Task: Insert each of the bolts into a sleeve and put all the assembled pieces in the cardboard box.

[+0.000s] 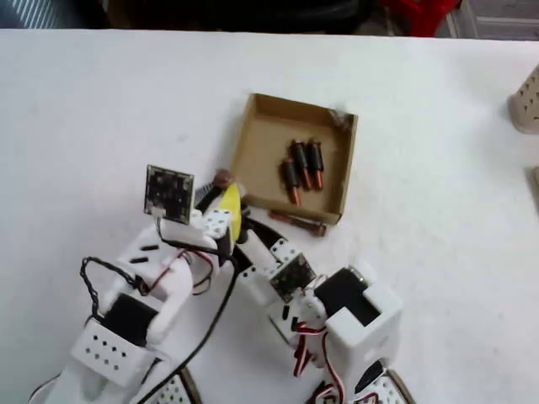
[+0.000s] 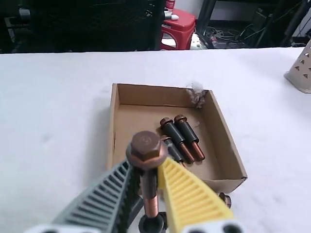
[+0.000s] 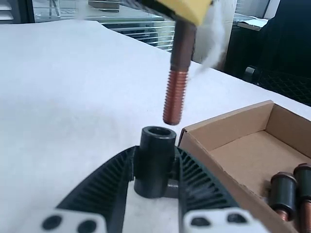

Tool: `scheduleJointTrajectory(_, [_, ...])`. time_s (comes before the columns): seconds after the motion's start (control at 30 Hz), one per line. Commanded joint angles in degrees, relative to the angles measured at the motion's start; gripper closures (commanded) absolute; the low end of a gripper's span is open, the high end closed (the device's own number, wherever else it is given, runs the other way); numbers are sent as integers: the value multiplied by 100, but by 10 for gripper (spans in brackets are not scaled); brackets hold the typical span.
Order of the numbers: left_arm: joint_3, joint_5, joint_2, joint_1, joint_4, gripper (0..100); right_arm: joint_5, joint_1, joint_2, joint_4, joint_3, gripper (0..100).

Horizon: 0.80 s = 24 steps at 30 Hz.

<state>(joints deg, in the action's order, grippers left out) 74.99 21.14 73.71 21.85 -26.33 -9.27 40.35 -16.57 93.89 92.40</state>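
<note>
Sleeve (image 3: 155,162) upright — bolt (image 3: 176,82) vertical, thread down.

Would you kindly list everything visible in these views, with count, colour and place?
Open cardboard box: one, brown, on the table ahead of the arms.
Bolts in black sleeves: three, copper and black, lying in the box.
Loose piece: one, copper and dark, on the table by the box's near wall; whether sleeved, cannot tell.
Copper hex-head bolt: one, upright, thread down just above the sleeve.
Black cylindrical sleeve: one, upright beside the box.
Perforated object: one, cream, at the table's right edge.
White table: one.
Left gripper: grey and yellow, shut on the bolt.
Right gripper: black, shut on the sleeve.
</note>
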Motion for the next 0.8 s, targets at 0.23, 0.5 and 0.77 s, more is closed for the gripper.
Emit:
scheduleJointTrajectory(0.23, [-343,114,171,119,-290,978,53,4,13,-4,-35,982])
scheduleJointTrajectory(0.5, [-360,554,171,127,-457,978,53,4,13,-4,-35,982])
scheduleJointTrajectory(0.77, [-378,580,180,145,-457,978,53,4,13,-4,-35,982])
